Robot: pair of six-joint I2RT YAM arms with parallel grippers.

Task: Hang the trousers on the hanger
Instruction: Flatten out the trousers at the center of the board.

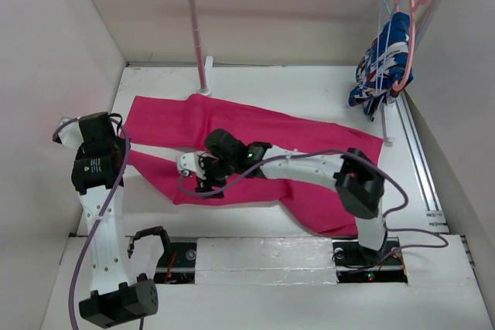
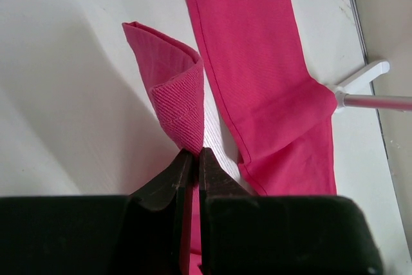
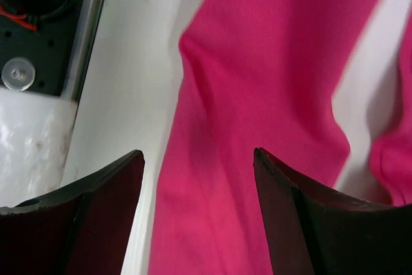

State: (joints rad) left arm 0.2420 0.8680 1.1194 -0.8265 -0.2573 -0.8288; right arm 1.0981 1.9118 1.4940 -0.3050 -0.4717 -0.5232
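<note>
- The left arm (image 1: 102, 222) has white links dotted with small dark holes, and bulky black joint housings.
- 1 of its housings carries a white-lettered label (image 1: 96, 166).
- The right arm (image 1: 305, 168) has the same white links and black joints.
- A purple cable (image 1: 80, 264) runs along each arm.
- The left gripper (image 2: 191, 152) has 2 black, tapering fingers.
- The right gripper (image 3: 199, 154) has 2 dark, wedge-shaped fingers.

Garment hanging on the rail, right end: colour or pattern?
A blue-and-white patterned cloth garment; best in the top external view.
</note>
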